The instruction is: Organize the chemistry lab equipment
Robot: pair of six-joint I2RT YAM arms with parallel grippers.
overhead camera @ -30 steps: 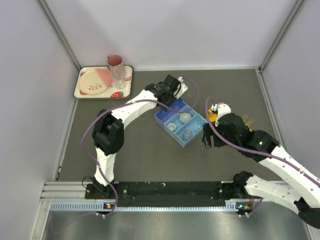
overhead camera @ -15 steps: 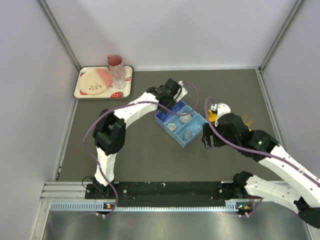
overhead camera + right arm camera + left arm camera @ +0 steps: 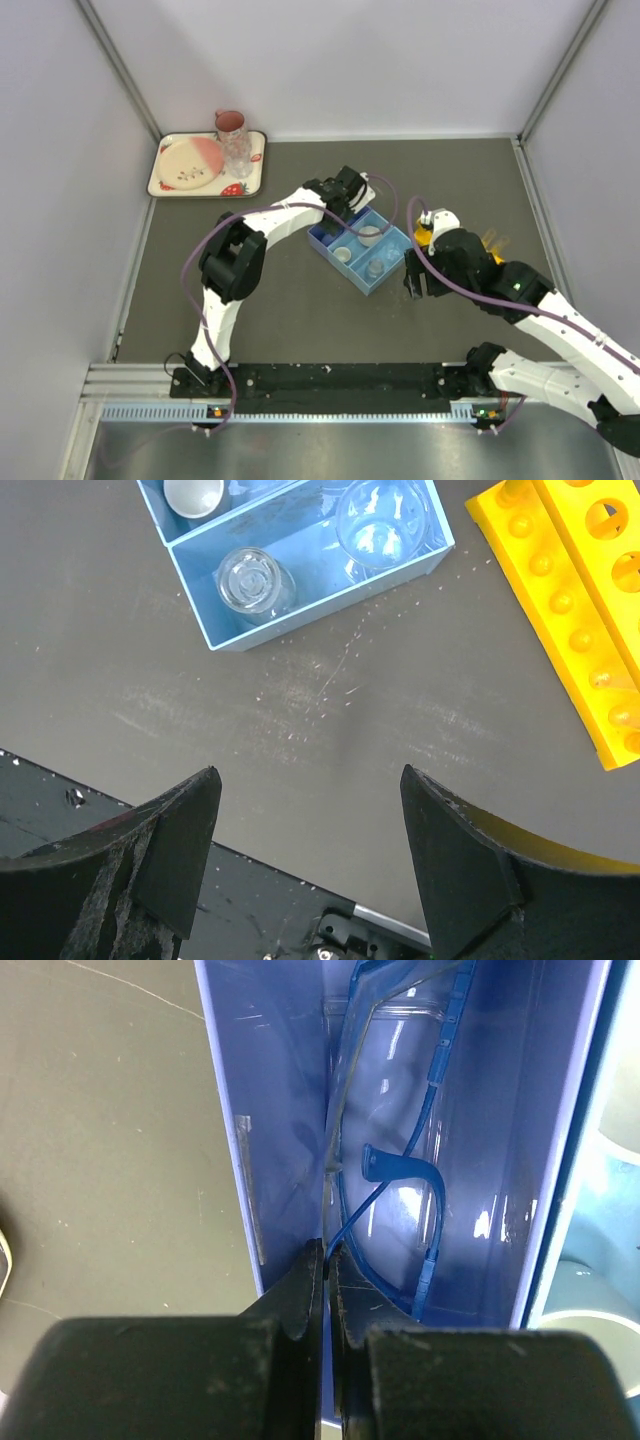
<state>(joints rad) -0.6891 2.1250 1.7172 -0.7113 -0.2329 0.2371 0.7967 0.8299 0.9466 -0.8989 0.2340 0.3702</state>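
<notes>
My left gripper [image 3: 327, 1252] is shut on the thin blue arm of the blue-rimmed goggles [image 3: 400, 1110]. The goggles lie in the long far compartment of the blue divided tray [image 3: 225, 1080]. From above, the left gripper [image 3: 350, 208] sits over the tray's [image 3: 392, 272] far side. The tray also holds a small clear beaker [image 3: 255, 580], a small white round dish [image 3: 193, 492] and a clear round dish [image 3: 380, 525]. My right gripper [image 3: 310, 780] is open and empty above the bare mat, near the tray's front corner. The yellow holed tube rack [image 3: 570, 590] lies right of the tray. No glass rods are clearly visible.
A cream strawberry tray [image 3: 165, 185] with a plate, a pink mug [image 3: 230, 123] and a clear tumbler [image 3: 238, 155] sits at the back left. Walls close in the mat on three sides. A black rail [image 3: 320, 380] runs along the near edge.
My left gripper has moved nearer and down onto the tray's far compartment with the goggles in it. The right arm has barely moved.
</notes>
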